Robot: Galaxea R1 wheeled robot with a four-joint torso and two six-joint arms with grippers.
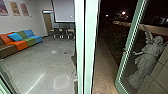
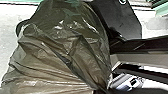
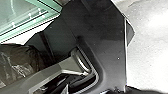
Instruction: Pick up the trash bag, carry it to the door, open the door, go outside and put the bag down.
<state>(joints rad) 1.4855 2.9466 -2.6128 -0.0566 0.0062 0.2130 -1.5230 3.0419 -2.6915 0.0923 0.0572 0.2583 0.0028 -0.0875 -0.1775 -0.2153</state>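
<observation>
The left pincer point(image 2: 99, 91) grips the trash bag point(image 2: 62, 50) where it bunches together (the right pincer's opening, I cannot tell).

On the Galaxea R1, a wide dark plate point(image 3: 107, 37) presents a smooth face in the right wrist view, a thin bright line along one straight edge. A grey jointed bar point(image 3: 45, 72) slants toward the plate, ending in a rounded, pale-edged bend point(image 3: 82, 62). In the left wrist view, a round fitting point(image 2: 122, 2) sits at the plate's corner, and a long dark bar point(image 2: 142, 45) runs close alongside a paler strip point(image 2: 140, 58) near glossy black-and-silver parts point(image 2: 120, 85) of the robot.
</observation>
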